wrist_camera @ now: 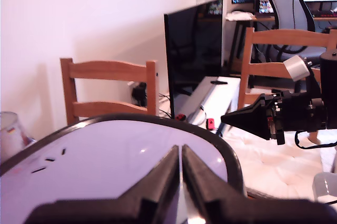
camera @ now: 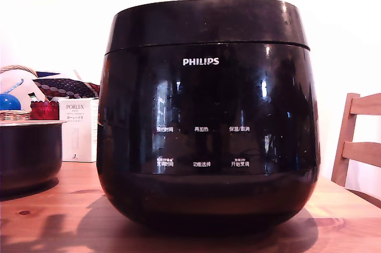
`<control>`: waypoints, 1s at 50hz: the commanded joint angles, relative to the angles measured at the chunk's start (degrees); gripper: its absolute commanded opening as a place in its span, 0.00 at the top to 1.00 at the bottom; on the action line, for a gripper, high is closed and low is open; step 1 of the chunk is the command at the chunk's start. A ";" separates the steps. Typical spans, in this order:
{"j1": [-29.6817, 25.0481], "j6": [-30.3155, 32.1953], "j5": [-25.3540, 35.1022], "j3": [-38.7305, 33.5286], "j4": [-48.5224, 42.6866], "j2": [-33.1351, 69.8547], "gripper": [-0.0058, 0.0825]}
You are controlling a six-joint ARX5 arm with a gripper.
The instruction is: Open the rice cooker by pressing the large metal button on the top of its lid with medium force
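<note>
The rice cooker sits on a wooden table, filling the middle of the exterior view: a glossy black, rounded body with white PHILIPS lettering and six white labels on its front. Its lid is closed, a wide, slightly tapered black band across the cooker's 12 o'clock. At the cooker's 9 o'clock stands a smaller dark metal pot, with a white cardboard box behind it; at 3 o'clock is a slatted wooden chair.

My gripper hovers just above the lid's smooth, reflective top, its two black wedge-shaped fingers pressed together, holding nothing.
</note>
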 commanded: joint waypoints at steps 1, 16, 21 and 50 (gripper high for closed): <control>-0.46 0.31 -0.02 1.33 -0.57 1.95 0.96; -1.77 3.78 -2.14 5.64 -8.48 5.49 0.96; -1.84 5.22 -3.58 6.29 -11.26 5.49 0.96; -2.45 10.75 -6.03 6.32 -20.68 5.51 0.96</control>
